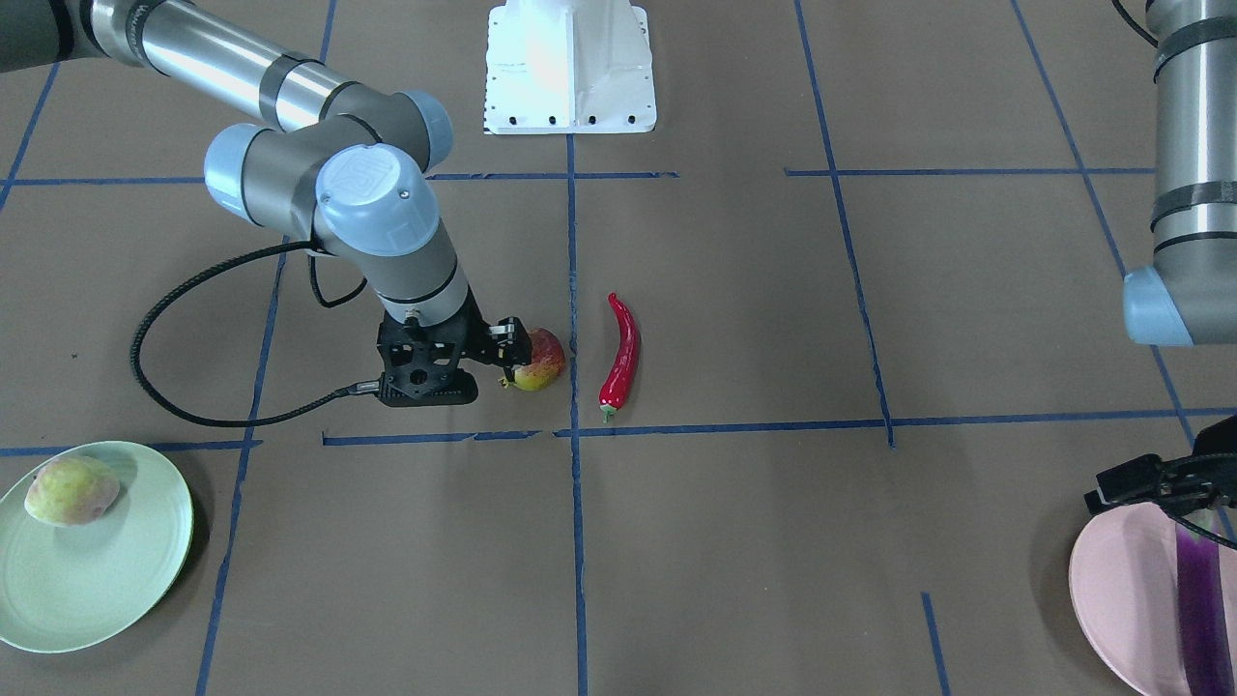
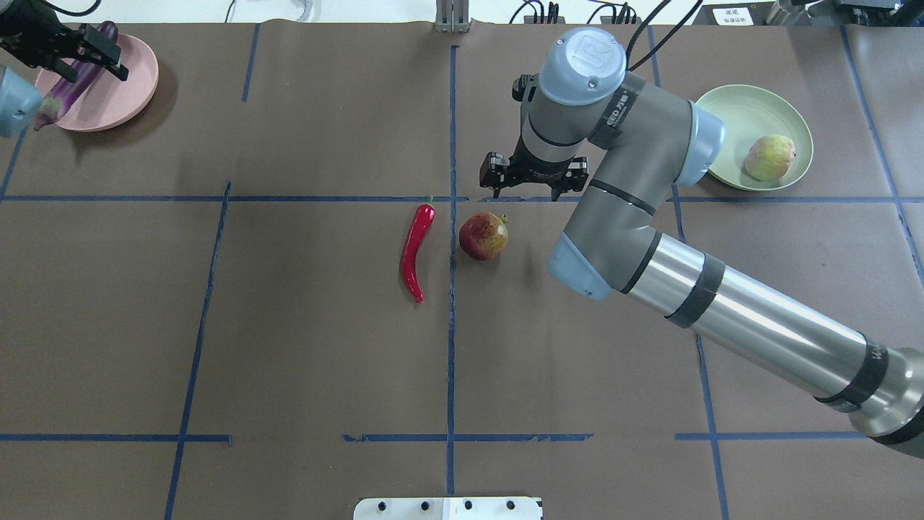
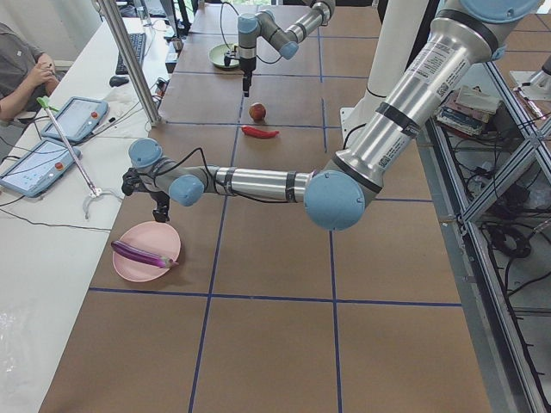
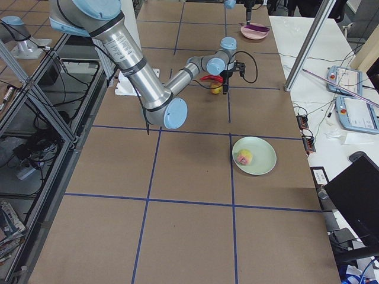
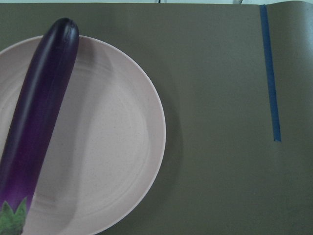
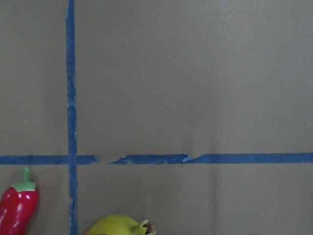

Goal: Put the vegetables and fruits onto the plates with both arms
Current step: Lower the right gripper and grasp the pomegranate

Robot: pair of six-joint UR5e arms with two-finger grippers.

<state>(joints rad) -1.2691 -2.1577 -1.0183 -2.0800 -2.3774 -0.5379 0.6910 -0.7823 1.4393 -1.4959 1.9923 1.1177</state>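
Observation:
The red-and-yellow pomegranate [image 1: 543,360] [image 2: 484,235] lies mid-table, with the red chili [image 1: 620,358] [image 2: 415,249] just beside it. My right gripper [image 1: 509,353] hangs low, right next to the pomegranate on its far side. It looks open and holds nothing. The right wrist view shows only the pomegranate's top [image 6: 120,226] and the chili's stem end [image 6: 17,210]. The pale yellow-green fruit [image 1: 72,490] [image 2: 769,157] sits on the mint green plate [image 1: 145,541] [image 2: 736,108]. The purple eggplant [image 5: 39,112] [image 2: 68,90] lies on the pink plate [image 5: 112,147] [image 1: 1121,590]. My left gripper [image 2: 83,54] hovers open above it.
The white robot base [image 1: 570,68] [image 2: 447,508] stands at the table's near-robot edge. A black cable [image 1: 155,329] loops from my right wrist over the table. Blue tape lines grid the brown surface. A side bench with tablets [image 3: 52,138] runs along the far edge.

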